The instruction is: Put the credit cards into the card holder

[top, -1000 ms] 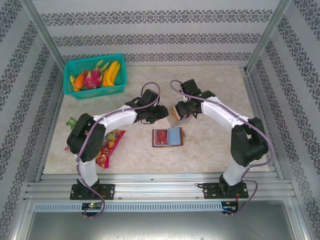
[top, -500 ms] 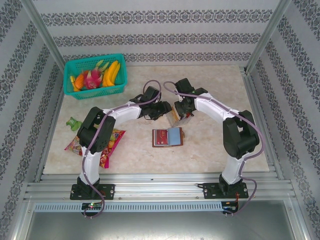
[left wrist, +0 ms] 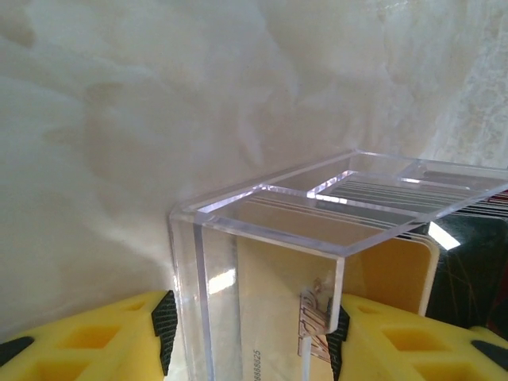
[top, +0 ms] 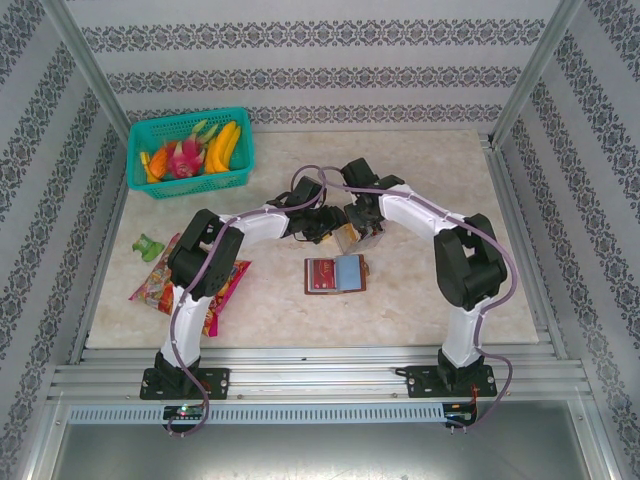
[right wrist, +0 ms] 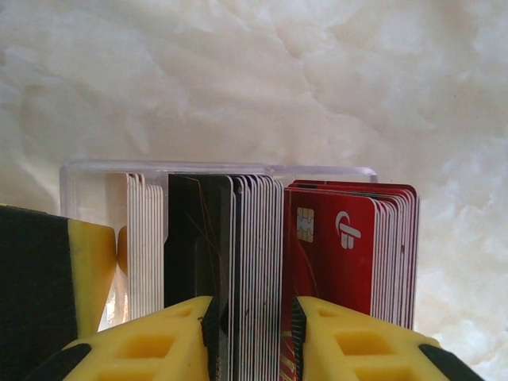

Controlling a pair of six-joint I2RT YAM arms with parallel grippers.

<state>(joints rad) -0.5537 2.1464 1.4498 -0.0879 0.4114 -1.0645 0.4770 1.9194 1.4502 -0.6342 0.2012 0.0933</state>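
Reaches, with the right end effector (right wrist: 252,317), for a thin slice of the cards (right wrist: 254,238) standing on edge, pads still open over white and dark ones in mid-row, presumably to draw them up out of the pack. Grasps, with the left end effector (left wrist: 250,337), the clear stand (left wrist: 214,270) across its side walls, a pad against each, most likely to pin it against tipping or lifting during the pull. Shows the cards as thin upright plastic packed tight in the stand: white edges, then black, then more pale edges, then red cards (right wrist: 333,238) with a chip and a white logo; a tan card (left wrist: 389,278) against the clear wall in the left wrist view. Has the card holder (top: 336,273) lying open and flat on the worktop (top: 440,190) near the stand, on the side toward the bases, red on its left half, grey-blue on its right, touched by neither arm.
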